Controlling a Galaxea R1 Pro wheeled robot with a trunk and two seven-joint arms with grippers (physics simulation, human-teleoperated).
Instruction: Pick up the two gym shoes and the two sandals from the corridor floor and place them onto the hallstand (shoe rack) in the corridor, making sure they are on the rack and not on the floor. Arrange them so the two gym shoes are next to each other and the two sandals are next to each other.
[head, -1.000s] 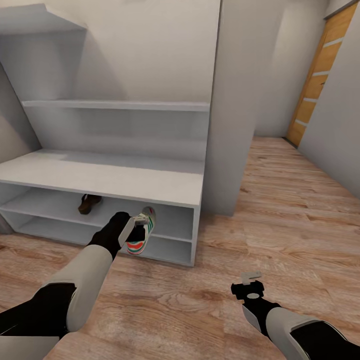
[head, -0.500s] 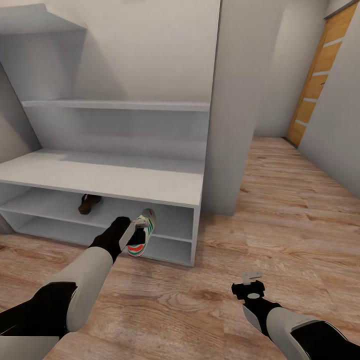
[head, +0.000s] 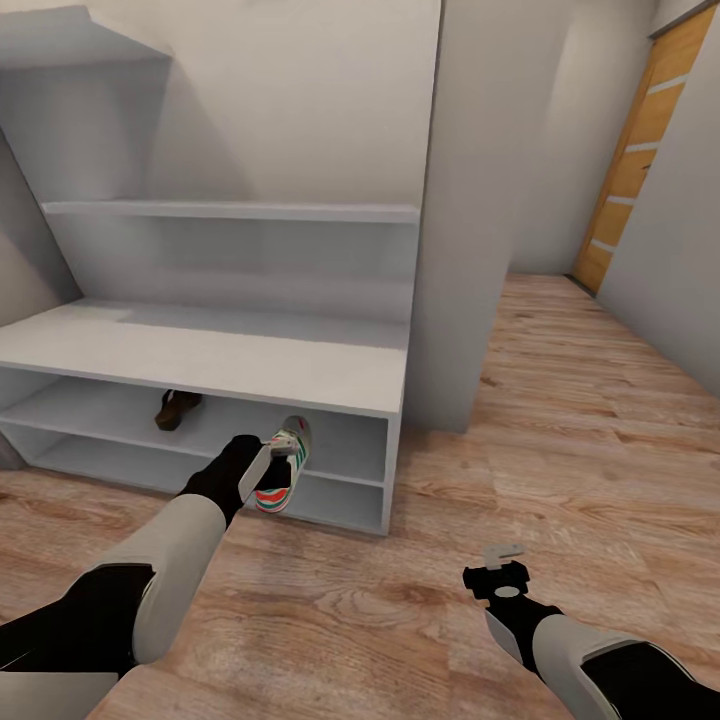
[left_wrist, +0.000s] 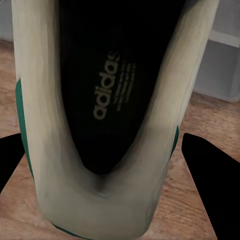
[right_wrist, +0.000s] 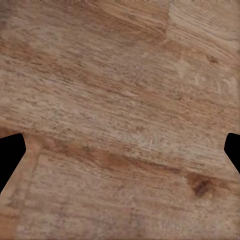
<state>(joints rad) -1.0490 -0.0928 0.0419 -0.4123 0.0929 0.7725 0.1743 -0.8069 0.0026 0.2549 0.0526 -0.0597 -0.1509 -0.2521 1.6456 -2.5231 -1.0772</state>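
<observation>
A: Hallstand (head: 200, 355) status?
B: Sandal (head: 176, 408) on its upper shelf. Left gripper (head: 268, 458) clamps a gym shoe (head: 282, 468) at the front edge — slide it fully inside, level. Right gripper (head: 503, 570) idle, fingers spread.

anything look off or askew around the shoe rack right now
One thing: the gym shoe in the left gripper hangs tilted, heel down, at the front of the hallstand, not flat on a shelf. The sandal on the upper shelf sits normally.
</observation>
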